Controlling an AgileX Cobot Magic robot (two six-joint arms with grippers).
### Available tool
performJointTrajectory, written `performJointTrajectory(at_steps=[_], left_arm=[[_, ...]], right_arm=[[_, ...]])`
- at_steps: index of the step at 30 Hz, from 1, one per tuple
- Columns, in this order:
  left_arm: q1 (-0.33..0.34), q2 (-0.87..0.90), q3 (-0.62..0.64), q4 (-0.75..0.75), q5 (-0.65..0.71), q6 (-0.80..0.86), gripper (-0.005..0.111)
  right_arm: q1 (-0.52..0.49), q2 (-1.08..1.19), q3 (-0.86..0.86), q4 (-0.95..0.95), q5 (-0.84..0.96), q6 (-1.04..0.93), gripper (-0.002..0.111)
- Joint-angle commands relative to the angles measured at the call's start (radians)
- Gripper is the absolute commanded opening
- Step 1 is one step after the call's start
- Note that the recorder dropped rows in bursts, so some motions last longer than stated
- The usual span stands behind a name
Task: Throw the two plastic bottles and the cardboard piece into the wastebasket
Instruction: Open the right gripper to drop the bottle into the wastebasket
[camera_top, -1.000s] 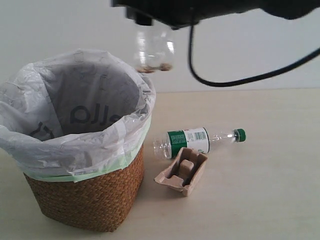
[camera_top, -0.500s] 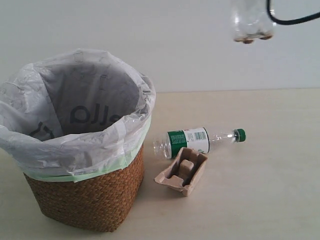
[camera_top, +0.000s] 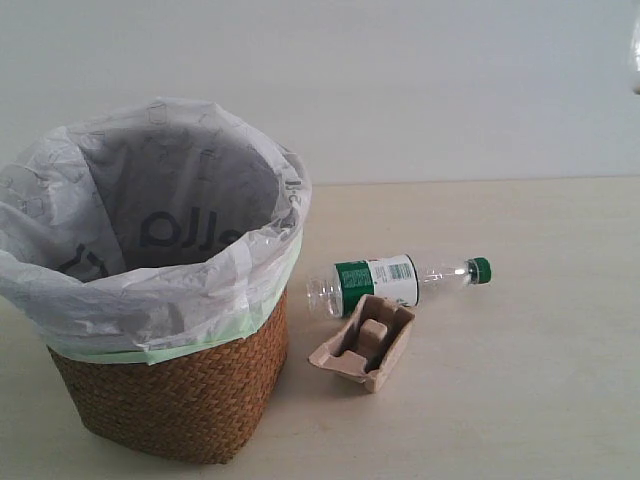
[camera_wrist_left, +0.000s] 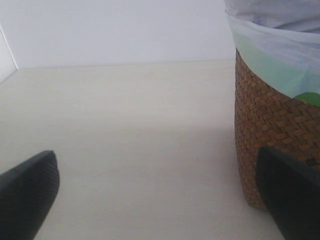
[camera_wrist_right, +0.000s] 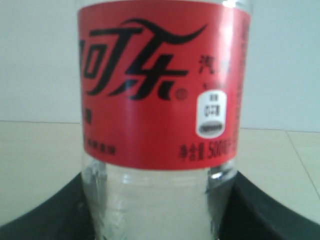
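Observation:
The clear bottle with the red label (camera_wrist_right: 160, 85) fills the right wrist view, with my right gripper (camera_wrist_right: 160, 212) shut on its lower body. Only a pale sliver of it (camera_top: 636, 55) shows at the exterior view's top right edge. On the table the slimmer green-capped bottle (camera_top: 385, 282) lies on its side, to the right of the wastebasket (camera_top: 170, 400). The cardboard piece (camera_top: 364, 341) rests just in front of that bottle. My left gripper (camera_wrist_left: 160, 200) stands open and holds nothing, low over the table beside the wicker wall of the wastebasket (camera_wrist_left: 265, 125).
A crinkled white bag (camera_top: 150, 290) with dark lettering lines the basket and folds over its rim. The light wooden table (camera_top: 520, 380) stretches to the right of the bottle and the cardboard. A pale wall closes off the back.
The right arm has carried the red-label bottle from above the basket's rim rightward and upward, almost out of the exterior view. The things on the table have not moved.

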Motion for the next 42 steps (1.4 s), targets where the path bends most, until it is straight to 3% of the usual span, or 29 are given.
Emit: performJointTrajectory(at_steps=[1,7,9,11,13,15,20,27,30,37,42], left_arm=[[-0.006,-0.003,-0.004,-0.002,-0.008,-0.009,0.108],[-0.006,-0.003,-0.004,-0.002,-0.008,-0.009,0.108],[-0.006,-0.003,-0.004,-0.002,-0.008,-0.009,0.108],[-0.006,-0.003,-0.004,-0.002,-0.008,-0.009,0.108],[-0.006,-0.003,-0.004,-0.002,-0.008,-0.009,0.108],[-0.006,-0.003,-0.004,-0.002,-0.008,-0.009,0.108],[-0.006,-0.003,-0.004,-0.002,-0.008,-0.009,0.108],[-0.006,-0.003,-0.004,-0.002,-0.008,-0.009,0.108],[-0.006,-0.003,-0.004,-0.002,-0.008,-0.009,0.108],[-0.006,-0.003,-0.004,-0.002,-0.008,-0.009,0.108],[-0.006,-0.003,-0.004,-0.002,-0.008,-0.009,0.108]], right_arm=[[0.109,0.061,0.003,0.128,-0.088,-0.047,0.0],[0.429,0.192,-0.048,0.407,-0.421,-0.213,0.0],[0.511,0.238,-0.128,0.466,-0.448,-0.266,0.006],[0.558,0.277,-0.222,0.492,-0.423,-0.273,0.024],[0.564,0.301,-0.326,0.51,-0.34,-0.267,0.059],[0.55,0.315,-0.41,0.474,-0.215,-0.19,0.081],[0.479,0.315,-0.459,0.247,0.052,-0.044,0.061],[0.397,0.315,-0.459,0.011,0.312,-0.031,0.061],[0.343,0.315,-0.437,-0.001,0.379,-0.04,0.061],[0.246,0.315,-0.269,0.003,0.386,-0.091,0.06],[0.207,0.315,-0.09,0.015,0.307,-0.087,0.043]])
